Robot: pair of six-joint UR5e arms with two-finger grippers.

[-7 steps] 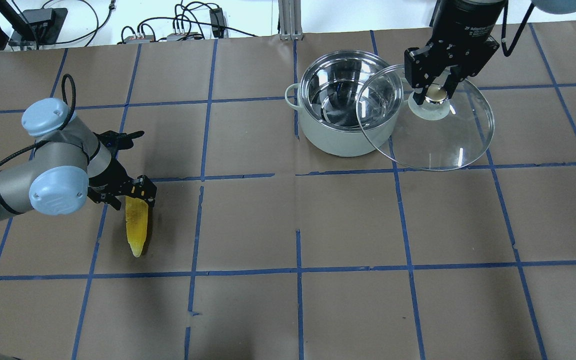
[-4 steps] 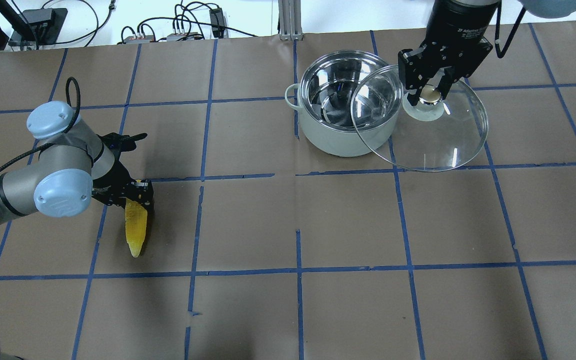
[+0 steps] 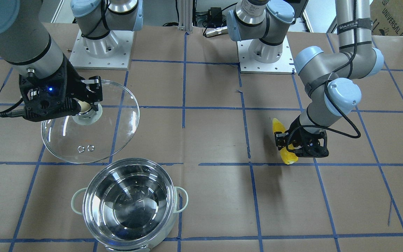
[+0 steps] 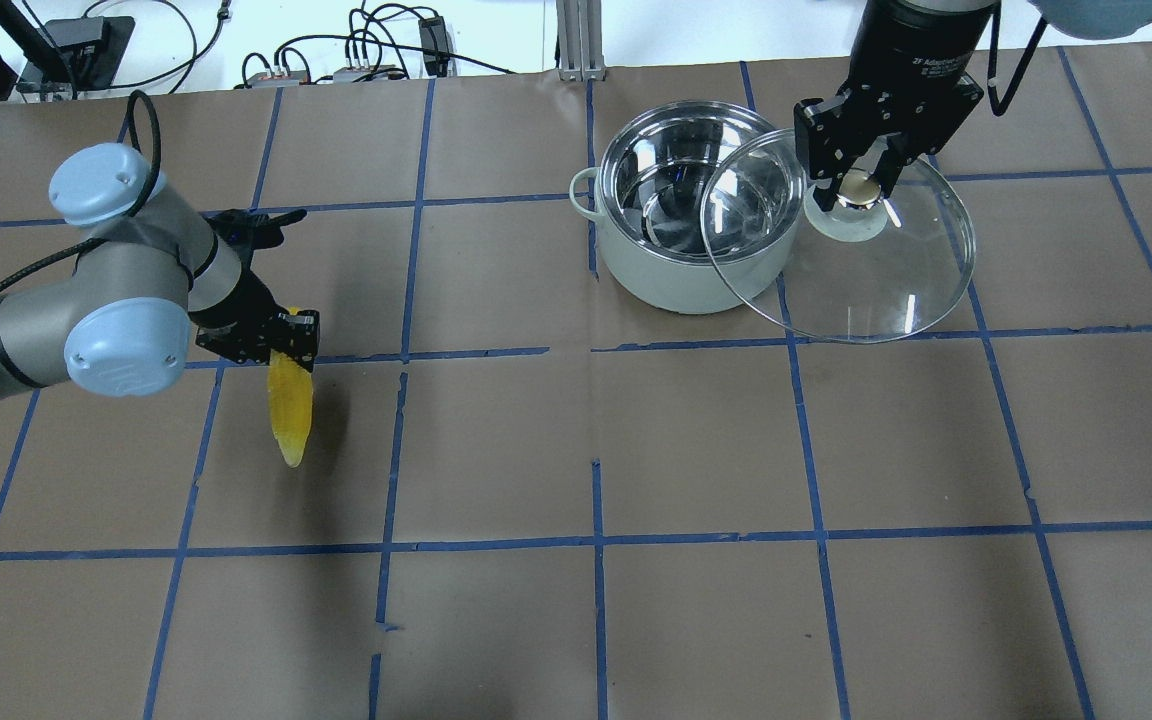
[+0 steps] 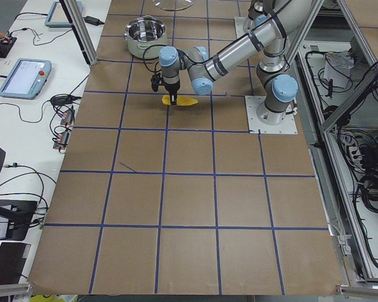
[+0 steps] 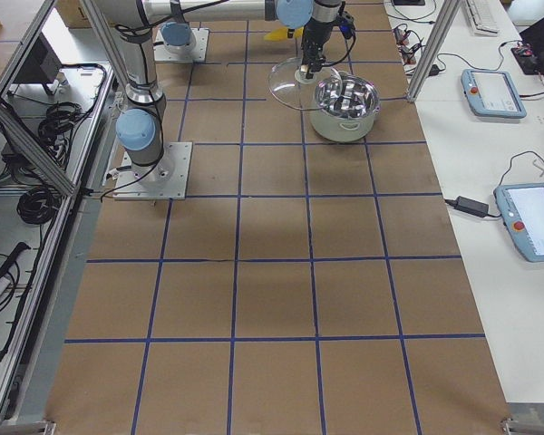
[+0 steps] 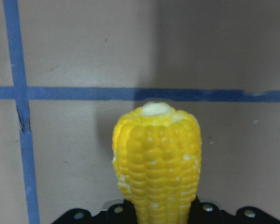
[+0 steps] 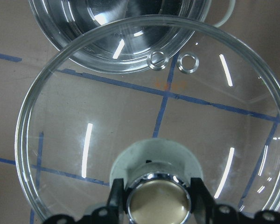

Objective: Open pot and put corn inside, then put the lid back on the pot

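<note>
**Pot stands open, corn and lid both in hand**

The pot (image 4: 656, 285) sits on the far half of the worktop (image 4: 696, 450), a little to the robot's right of centre; it is uncovered, its shiny inside bare, one looped handle showing on its left flank. The lid (image 4: 876, 290) hangs just beside it, to the right and a touch nearer the robot; it is tilted, and from overhead its glass edge overlaps the pot's right rim; the two vent rings (image 8: 172, 60) lie on the pot side. The right end effector (image 4: 861, 185) comes down from above and is clamped on the lid's metallic knob (image 8: 157, 200), one finger on each side of it. Over to the left now: the corn (image 4: 290, 415) is well apart from the pot, across several grid squares; its thick end is pinched in the left end effector (image 4: 281, 345); its pointed tip aims back toward the robot. A shadow falls on the paper beside the cob, so it looks lifted, though contact cannot be ruled out. Brown paper covers the worktop, crossed by blue tape lines (image 4: 596, 540); cables (image 4: 366, 50) trail along the far edge.
</note>
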